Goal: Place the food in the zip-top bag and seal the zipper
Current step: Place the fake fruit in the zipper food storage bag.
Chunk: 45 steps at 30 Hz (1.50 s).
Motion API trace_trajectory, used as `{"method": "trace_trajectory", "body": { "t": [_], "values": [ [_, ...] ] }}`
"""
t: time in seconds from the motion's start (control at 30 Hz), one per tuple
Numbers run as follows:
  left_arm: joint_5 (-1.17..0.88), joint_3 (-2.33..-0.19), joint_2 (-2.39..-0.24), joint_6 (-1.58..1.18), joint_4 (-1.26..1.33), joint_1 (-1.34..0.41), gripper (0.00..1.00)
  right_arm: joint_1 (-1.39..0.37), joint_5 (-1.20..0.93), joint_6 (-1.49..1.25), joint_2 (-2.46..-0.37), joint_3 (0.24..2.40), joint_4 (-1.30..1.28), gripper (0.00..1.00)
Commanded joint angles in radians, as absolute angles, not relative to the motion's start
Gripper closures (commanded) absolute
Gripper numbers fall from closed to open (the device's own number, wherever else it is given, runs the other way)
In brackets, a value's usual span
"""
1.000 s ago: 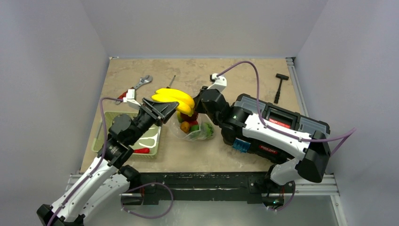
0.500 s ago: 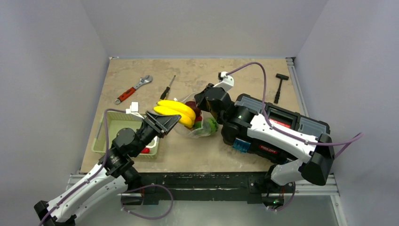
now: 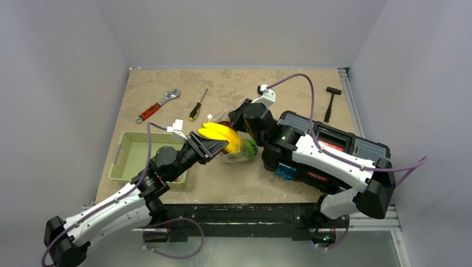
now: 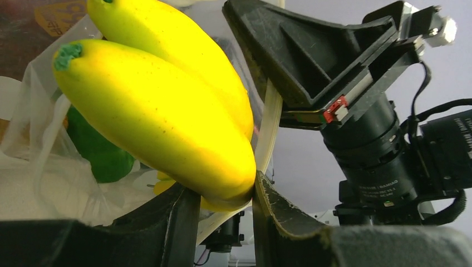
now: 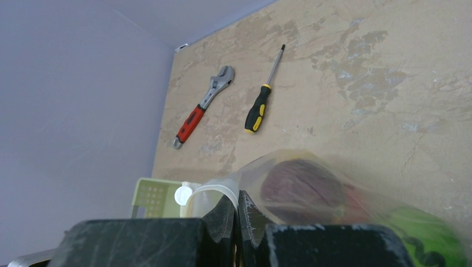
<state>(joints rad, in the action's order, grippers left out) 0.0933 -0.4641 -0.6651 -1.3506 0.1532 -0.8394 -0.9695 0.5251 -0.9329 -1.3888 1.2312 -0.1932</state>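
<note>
2 pincers: L [image 4: 224,192] partway round bananas [image 4: 161,111], R [image 5: 238,203] tight on bag [image 5: 356,181].

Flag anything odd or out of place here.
Nothing is spilled or damaged. The banana bunch in the left gripper looks bulky against the bag mouth that the right gripper pinches, so it may be a tight fit.

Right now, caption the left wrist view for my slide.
Left pincer grips two bananas beside the bag holding green fruit.
</note>
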Motion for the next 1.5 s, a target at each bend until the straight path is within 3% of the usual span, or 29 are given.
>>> {"method": "trace_trajectory", "body": {
  "t": [0.0, 0.17, 0.37, 0.87, 1.1, 1.13, 1.3, 1.47],
  "values": [
    [0.093, -0.509, -0.727, -1.373, 0.236, -0.874, 1.00, -0.966, 0.508, -0.954, -1.369, 1.271, -0.102, 1.00],
    [0.068, -0.514, -0.777, -1.403, 0.178, -0.893, 1.00, -0.954, 0.468, -0.962, -1.363, 1.246, -0.071, 1.00],
    [0.149, -0.647, -0.750, -1.262, -0.126, -0.931, 1.00, -0.943, 0.425, -0.942, -1.370, 1.234, -0.052, 1.00],
    [0.147, -0.815, -0.836, -1.133, -0.323, -0.991, 1.00, -0.942, 0.375, -0.902, -1.373, 1.235, -0.021, 1.00],
    [0.093, -0.845, -0.889, -1.116, -0.365, -0.989, 0.90, -0.942, 0.338, -0.892, -1.388, 1.239, -0.020, 1.00],
    [0.097, -0.862, -0.896, -1.109, -0.384, -0.990, 0.88, -0.942, 0.329, -0.893, -1.392, 1.239, -0.020, 1.00],
    [0.125, -0.947, -0.922, -1.078, -0.491, -0.988, 0.46, -0.942, 0.329, -0.892, -1.392, 1.240, -0.035, 1.00],
    [0.145, -1.006, -0.877, -1.021, -0.595, -0.988, 0.26, -0.939, 0.362, -0.873, -1.369, 1.239, -0.038, 1.00]
  ]
}}
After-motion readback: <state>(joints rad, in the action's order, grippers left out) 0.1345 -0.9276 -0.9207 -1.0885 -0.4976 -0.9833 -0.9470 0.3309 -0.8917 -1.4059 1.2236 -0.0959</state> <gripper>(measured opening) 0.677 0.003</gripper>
